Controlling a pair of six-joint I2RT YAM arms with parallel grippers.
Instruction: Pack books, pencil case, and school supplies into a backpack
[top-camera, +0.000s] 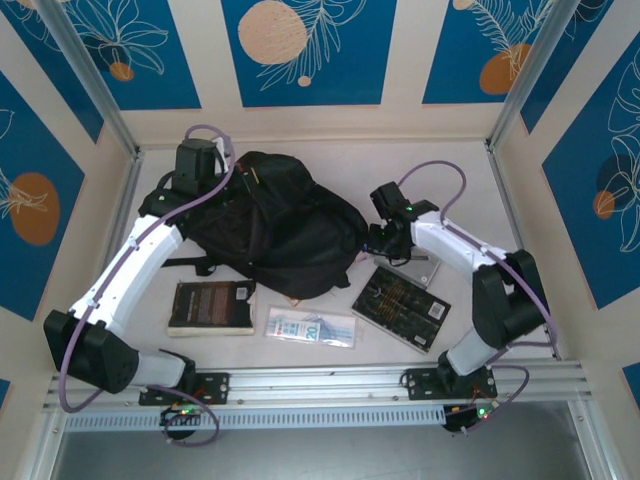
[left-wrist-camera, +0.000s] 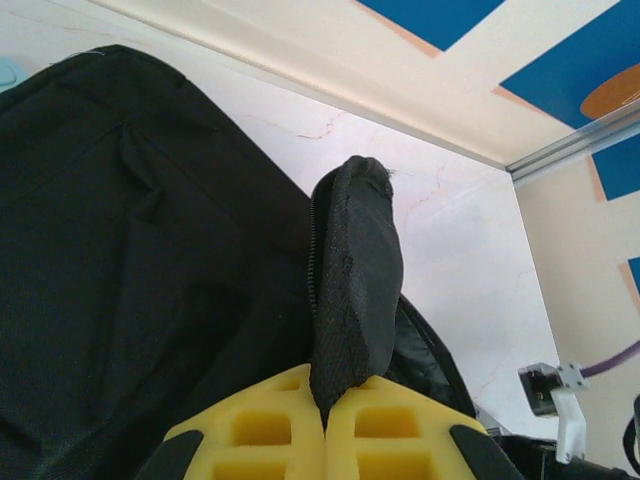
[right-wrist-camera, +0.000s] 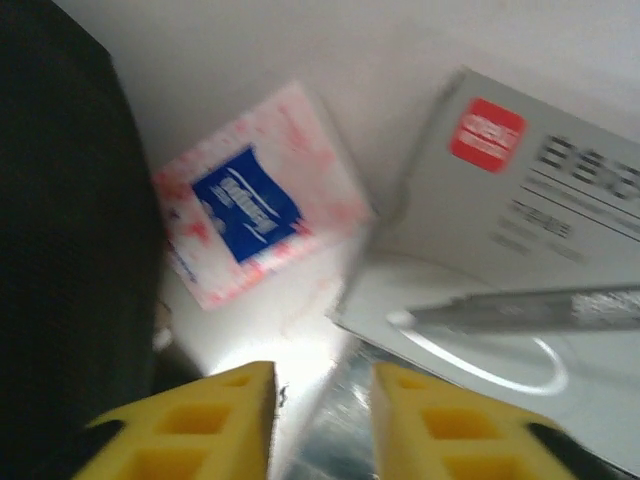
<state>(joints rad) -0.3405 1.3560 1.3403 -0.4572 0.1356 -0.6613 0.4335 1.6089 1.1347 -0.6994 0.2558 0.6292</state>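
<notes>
The backpack (top-camera: 275, 225) slumps at the middle of the surface (top-camera: 450, 170), with the packing hardly begun. The brown-black book (top-camera: 210, 306) lies near its front left edge, the black-and-gold book (top-camera: 402, 306) lies to its front right, and the pencil case (top-camera: 311, 327) sits between the two. A pale grey pack (right-wrist-camera: 530, 190) with a red logo rests just beside the bag's right flank. The pink-and-white box (right-wrist-camera: 255, 195) lies between that pack and the black fabric.

The left fingers (left-wrist-camera: 265, 430) are clenched on the zipper flap (left-wrist-camera: 352, 290), pulling it upright. The right fingers (right-wrist-camera: 215, 425) are spread, grasping nothing, and hover low beside the box.

The left pinch takes only a thin edge of fabric, so a harder tug could let the flap slide free and the opening collapse. The box is crowded on both sides. A descent slightly off line could catch the grey pack's corner or push the box under the bag. The wrist view here is blurred, so the alignment is hard to judge.
</notes>
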